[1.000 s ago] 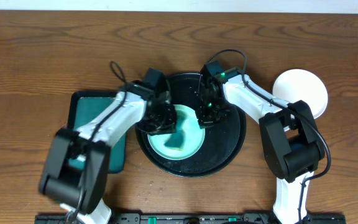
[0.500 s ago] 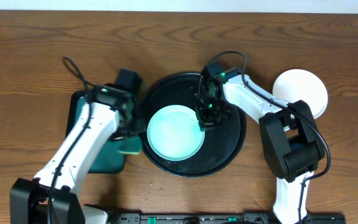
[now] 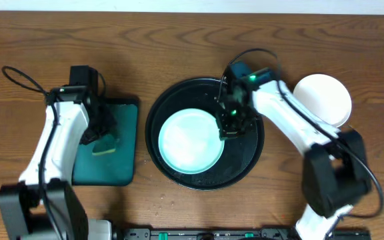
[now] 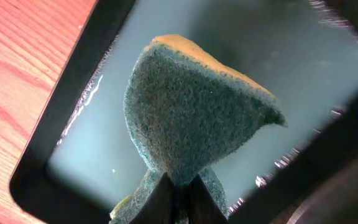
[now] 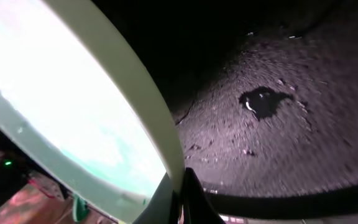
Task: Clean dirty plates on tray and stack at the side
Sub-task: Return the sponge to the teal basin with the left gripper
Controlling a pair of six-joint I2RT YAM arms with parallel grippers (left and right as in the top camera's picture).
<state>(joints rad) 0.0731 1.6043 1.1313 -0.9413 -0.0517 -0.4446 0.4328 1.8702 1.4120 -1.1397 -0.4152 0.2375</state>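
Observation:
A pale mint-green plate (image 3: 189, 141) is held up over the round black tray (image 3: 249, 152). My right gripper (image 3: 230, 127) is shut on the plate's right rim; in the right wrist view the rim (image 5: 135, 93) runs between my fingers (image 5: 180, 200), over the tray floor (image 5: 291, 124). A white plate (image 3: 325, 99) sits on the table right of the tray. My left gripper (image 3: 102, 137) is shut on a green-and-yellow sponge (image 3: 104, 145) over the teal rectangular tray (image 3: 122, 123). In the left wrist view the sponge (image 4: 191, 112) is pinched in my fingers (image 4: 179, 198). A third plate is not in view.
The teal tray's dark rim (image 4: 73, 106) borders the wooden table (image 4: 17, 68) on its left. The wooden table (image 3: 179, 40) extends behind both trays.
My left arm has swung left from the black tray's left edge to the teal tray, carrying the sponge. The mint plate's face now shows whole. My right gripper keeps its hold on the rim.

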